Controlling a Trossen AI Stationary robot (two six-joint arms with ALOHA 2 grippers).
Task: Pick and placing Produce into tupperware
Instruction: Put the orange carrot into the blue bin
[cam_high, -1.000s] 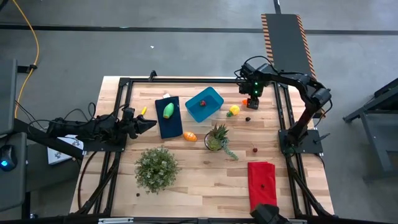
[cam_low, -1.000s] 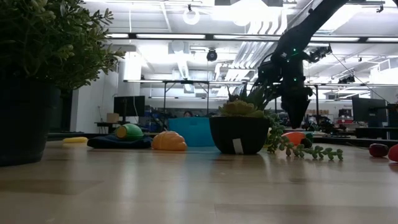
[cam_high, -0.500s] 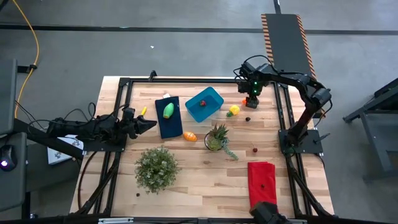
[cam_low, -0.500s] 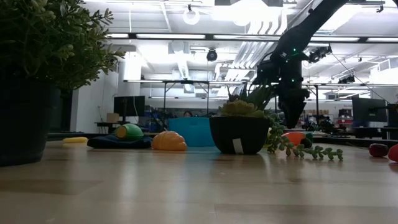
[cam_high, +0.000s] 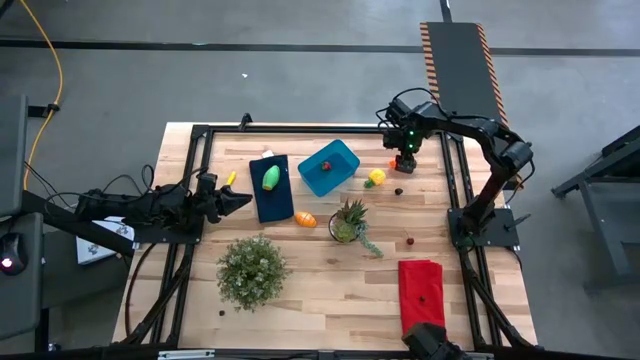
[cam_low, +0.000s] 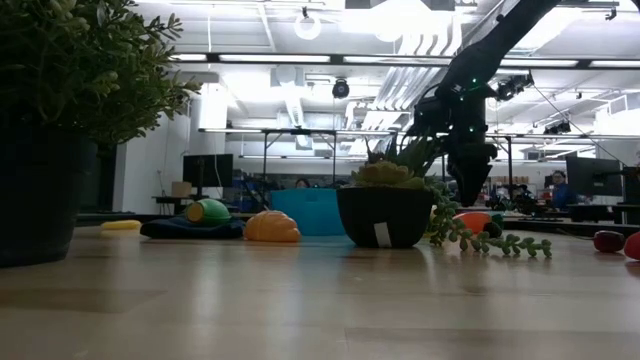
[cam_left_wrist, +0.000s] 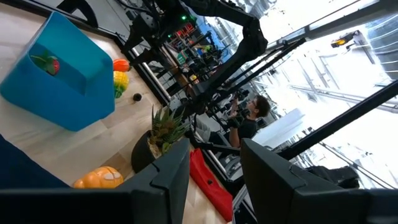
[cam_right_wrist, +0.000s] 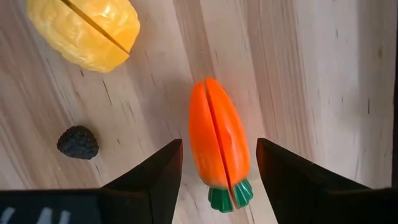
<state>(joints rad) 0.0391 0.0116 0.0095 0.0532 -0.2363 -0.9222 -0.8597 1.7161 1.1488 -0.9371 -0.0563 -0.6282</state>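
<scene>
A: Right claw (cam_right_wrist: 217, 165)?
B: Over the far right part of the table (cam_high: 330, 290), pointing down. Fingers spread, one on each side of the carrot (cam_right_wrist: 219, 149), which lies flat on the wood between them. Gaps on both sides, so nothing gripped.

A: What's near the carrot?
B: Pineapple (cam_right_wrist: 84, 31) and a small dark berry (cam_right_wrist: 78, 142), both beside it on the wood, apart from it.

A: Tub?
B: Blue tub (cam_high: 329, 167) sits at the far middle of the table, a small red piece inside. Pineapple lies just off its right side.

A: Other produce?
B: Green oval (cam_high: 271, 177) on the dark blue cloth (cam_high: 270, 198). Orange oval (cam_high: 306, 219) just off the cloth's near corner, beside the spiky plant (cam_high: 348, 222).

A: Left claw (cam_left_wrist: 214, 165)?
B: Waiting at the table's left edge, fingers partly apart, holding nothing.

A: Anything else?
B: Bushy plant (cam_high: 252, 270) near front, red cloth (cam_high: 421, 290) front right.
</scene>
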